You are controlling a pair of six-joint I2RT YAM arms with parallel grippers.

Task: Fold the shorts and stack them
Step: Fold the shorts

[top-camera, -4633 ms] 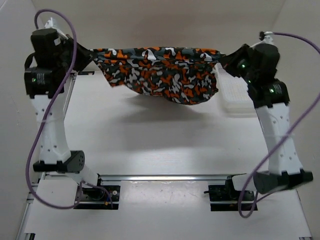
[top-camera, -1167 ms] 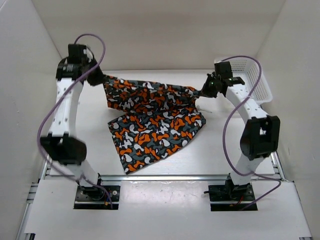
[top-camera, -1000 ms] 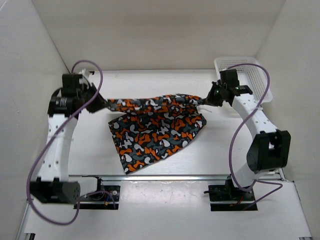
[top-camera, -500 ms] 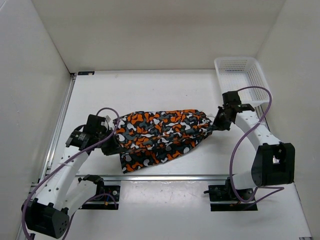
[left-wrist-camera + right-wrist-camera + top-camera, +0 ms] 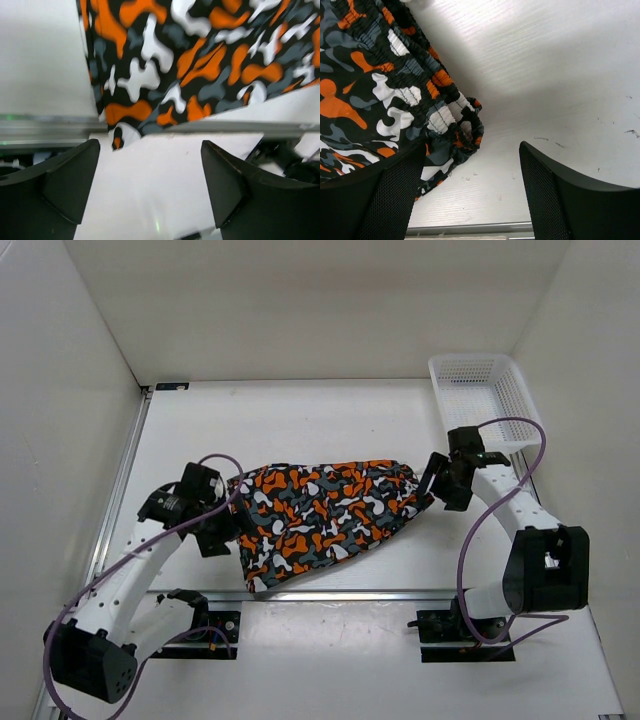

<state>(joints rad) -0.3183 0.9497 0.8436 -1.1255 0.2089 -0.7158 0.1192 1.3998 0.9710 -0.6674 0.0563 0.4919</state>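
Toward the table's (image 5: 300, 420) near edge, between my two arms, the shorts (image 5: 325, 520) are lying doubled over, their near-left corner reaching onto the metal rail (image 5: 45, 125). A moment ago I was clamping both ends of them and laying the upper half down over the lower; now I am letting go. My left gripper (image 5: 150, 160) is standing wide at the shorts' left end with nothing between its fingers, the fabric just ahead of it. My right gripper (image 5: 472, 147) is standing wide too, just beside the gathered waistband at the right end, holding nothing. So I am judging this fold as laid and released: the cloth is resting on its own and seems to be keeping its shape. What is remaining, as I am reading it, is a further fold or the stacking itself. The white basket (image 5: 480, 390) is waiting at the far right corner, well apart from the shorts.
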